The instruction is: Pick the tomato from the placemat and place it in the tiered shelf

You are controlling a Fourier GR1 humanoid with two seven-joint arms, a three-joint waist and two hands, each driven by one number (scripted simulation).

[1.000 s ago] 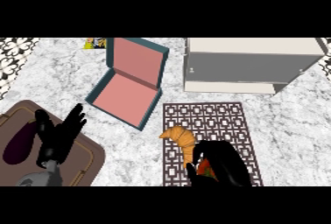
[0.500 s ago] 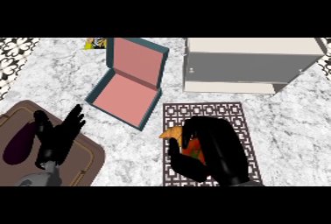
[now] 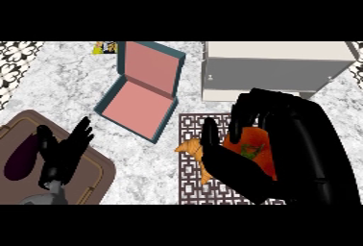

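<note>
Right hand (image 3: 301, 144) over placemat (image 3: 195, 126), fingers and thumb curled round tomato (image 3: 252, 144). Tomato inside grasp between thumb and fingers, green stem end facing up; round, long axis unclear. Tiered shelf (image 3: 276, 72) just beyond fingertips. Left hand (image 3: 65, 154) spread, resting well left.

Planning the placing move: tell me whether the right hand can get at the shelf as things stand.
Probably yes. The right hand, curled round the tomato, is over the mat close in front of the shelf, with nothing standing between them.
</note>
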